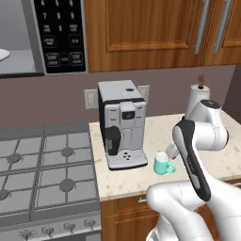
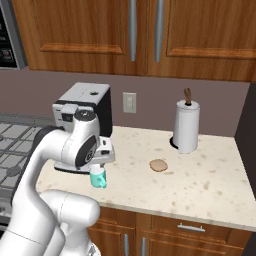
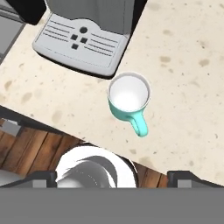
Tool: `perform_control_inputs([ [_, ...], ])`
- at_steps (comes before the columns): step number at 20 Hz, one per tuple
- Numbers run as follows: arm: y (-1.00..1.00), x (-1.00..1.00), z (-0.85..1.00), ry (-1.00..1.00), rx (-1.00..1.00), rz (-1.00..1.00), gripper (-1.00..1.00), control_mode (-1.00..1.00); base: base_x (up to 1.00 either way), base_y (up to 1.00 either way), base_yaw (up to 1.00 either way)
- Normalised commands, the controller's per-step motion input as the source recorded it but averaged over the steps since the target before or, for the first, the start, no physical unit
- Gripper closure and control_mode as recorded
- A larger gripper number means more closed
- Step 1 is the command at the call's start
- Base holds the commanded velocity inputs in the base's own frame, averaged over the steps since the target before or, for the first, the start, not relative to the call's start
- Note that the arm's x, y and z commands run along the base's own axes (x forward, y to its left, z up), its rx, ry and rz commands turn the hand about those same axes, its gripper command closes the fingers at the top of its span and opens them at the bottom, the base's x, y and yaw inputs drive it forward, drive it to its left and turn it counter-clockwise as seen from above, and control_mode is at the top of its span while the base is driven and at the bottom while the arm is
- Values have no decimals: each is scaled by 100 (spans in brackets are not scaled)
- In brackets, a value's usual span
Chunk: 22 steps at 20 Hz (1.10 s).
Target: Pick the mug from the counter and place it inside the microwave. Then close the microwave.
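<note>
The teal mug [image 3: 129,96] stands upright on the beige counter [image 3: 183,65], just to the right of the coffee machine's tray, its handle toward the counter's front edge. My gripper [image 3: 116,180] hovers above it, open wide, with nothing between the fingertips [image 3: 41,179]. In the right base view the hand [image 2: 102,151] sits directly over the mug [image 2: 98,178]. In the left base view the mug [image 1: 163,164] stands beside my forearm. The microwave [image 1: 61,33] hangs at the upper left, its inside showing with the edge of a white plate [image 1: 2,54].
A grey-black coffee machine [image 1: 121,122] stands close to the left of the mug. The gas stovetop [image 1: 42,169] lies left of the counter. A paper towel roll [image 2: 186,127] and a flat brown disc [image 2: 158,165] sit to the right. Wooden cabinets [image 2: 150,30] hang overhead.
</note>
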Motion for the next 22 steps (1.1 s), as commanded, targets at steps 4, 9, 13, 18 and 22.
perform_control_inputs([
  [4,-20,0,-15,0,0,0,-100,-100,0,0,0],
  [9,-20,10,-9,0,0,0,-100,-100,0,0,0],
  [13,-4,21,-11,0,0,0,-100,-100,0,0,0],
  [18,0,36,-11,0,0,1,-100,-100,0,0,0],
  [22,0,26,-13,0,0,2,-100,-100,0,0,0],
])
